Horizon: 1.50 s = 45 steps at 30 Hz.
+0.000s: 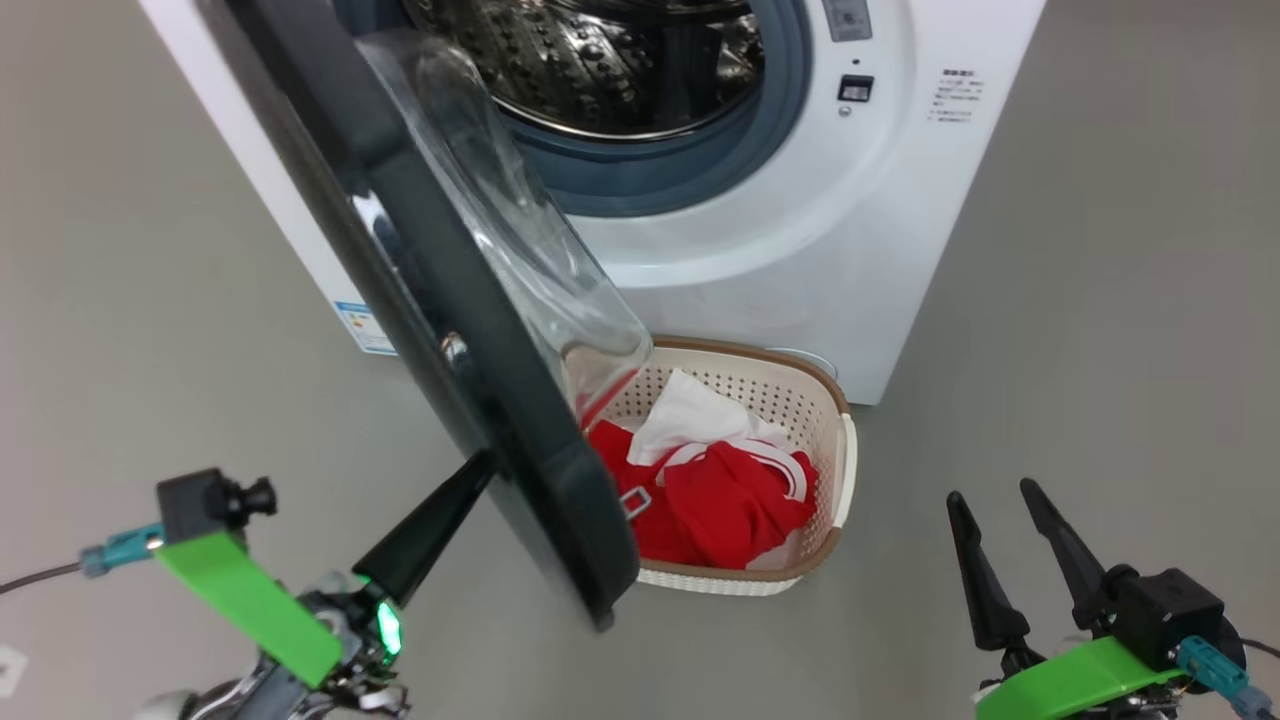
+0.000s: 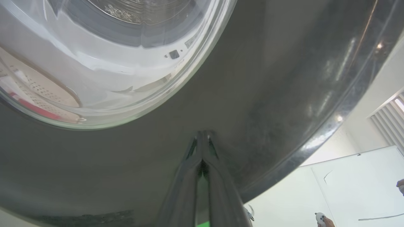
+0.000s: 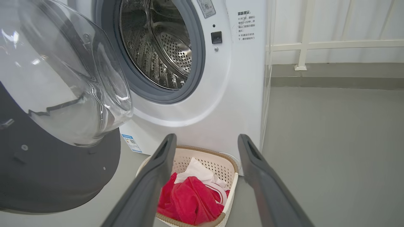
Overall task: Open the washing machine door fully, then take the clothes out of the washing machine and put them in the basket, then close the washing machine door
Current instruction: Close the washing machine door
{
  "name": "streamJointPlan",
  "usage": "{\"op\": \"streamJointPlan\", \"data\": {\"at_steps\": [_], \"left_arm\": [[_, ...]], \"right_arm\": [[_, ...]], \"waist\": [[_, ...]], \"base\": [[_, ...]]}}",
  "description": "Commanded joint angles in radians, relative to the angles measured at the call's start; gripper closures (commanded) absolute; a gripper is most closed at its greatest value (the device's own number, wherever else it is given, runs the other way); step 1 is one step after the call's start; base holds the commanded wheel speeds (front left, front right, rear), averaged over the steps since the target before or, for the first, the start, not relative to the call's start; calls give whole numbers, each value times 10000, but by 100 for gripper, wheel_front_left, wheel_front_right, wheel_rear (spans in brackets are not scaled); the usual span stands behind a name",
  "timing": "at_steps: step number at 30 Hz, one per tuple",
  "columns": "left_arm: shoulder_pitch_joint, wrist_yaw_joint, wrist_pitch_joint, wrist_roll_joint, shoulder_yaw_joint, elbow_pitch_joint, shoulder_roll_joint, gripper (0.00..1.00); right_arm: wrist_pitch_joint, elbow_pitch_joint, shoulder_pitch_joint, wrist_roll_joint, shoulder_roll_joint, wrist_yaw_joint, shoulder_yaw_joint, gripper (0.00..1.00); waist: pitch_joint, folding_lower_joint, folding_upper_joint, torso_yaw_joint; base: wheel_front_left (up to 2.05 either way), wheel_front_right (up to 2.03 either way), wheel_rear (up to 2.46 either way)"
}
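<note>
The washing machine [image 1: 800, 230] stands ahead, its steel drum [image 1: 600, 60] showing no clothes inside. The washing machine door [image 1: 440, 330] hangs partly open, seen edge-on, with its glass bowl [image 3: 63, 88] bulging toward the machine. My left gripper [image 1: 480, 468] is shut and empty, with its tips pressed on the door's black outer rim [image 2: 252, 94]; the left wrist view shows the same contact [image 2: 203, 135]. The red and white clothes [image 1: 720, 490] lie in the cream basket [image 1: 835, 400] on the floor below the opening. My right gripper [image 1: 992, 491] hangs open and empty to the right, apart from the basket [image 3: 235, 170].
Grey floor [image 1: 1100, 350] spreads on both sides of the machine. A white railing and wall [image 3: 331, 47] stand to the machine's right. A person's hand [image 2: 326, 221] holding a small white device shows past the door's edge in the left wrist view.
</note>
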Motion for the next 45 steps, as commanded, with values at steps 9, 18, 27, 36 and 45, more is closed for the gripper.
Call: {"op": "streamJointPlan", "data": {"at_steps": [9, 18, 27, 36, 45], "left_arm": [[-1848, -67, -1591, 624, -829, 740, -73, 100], [-3012, -67, -2934, 863, -1567, 1456, -66, 100], [-4219, -67, -4379, 1000, -2111, 2415, 176, 100], [-5784, -67, -5604, 1137, -2773, 3563, 665, 100], [-6817, -67, -6449, 993, -3234, 4374, 1062, 100]], "right_arm": [[-65, -347, -722, -108, 32, 65, 151, 0], [-65, -389, -934, 113, 44, 65, 150, 0], [-65, -428, -1130, 356, 46, 65, 268, 0], [-65, -501, -1297, 587, 46, 65, 288, 0], [-65, -549, -1338, 721, 47, 65, 274, 0]], "waist": [[696, 0, 0, -942], [1058, 0, 0, -1551], [1354, 0, 0, -2154], [1708, 0, 0, -2915], [1857, 0, 0, -3378]], "base": [[0, 0, 0], [0, 0, 0], [0, 0, 0], [0, 0, 0], [0, 0, 0]]}}
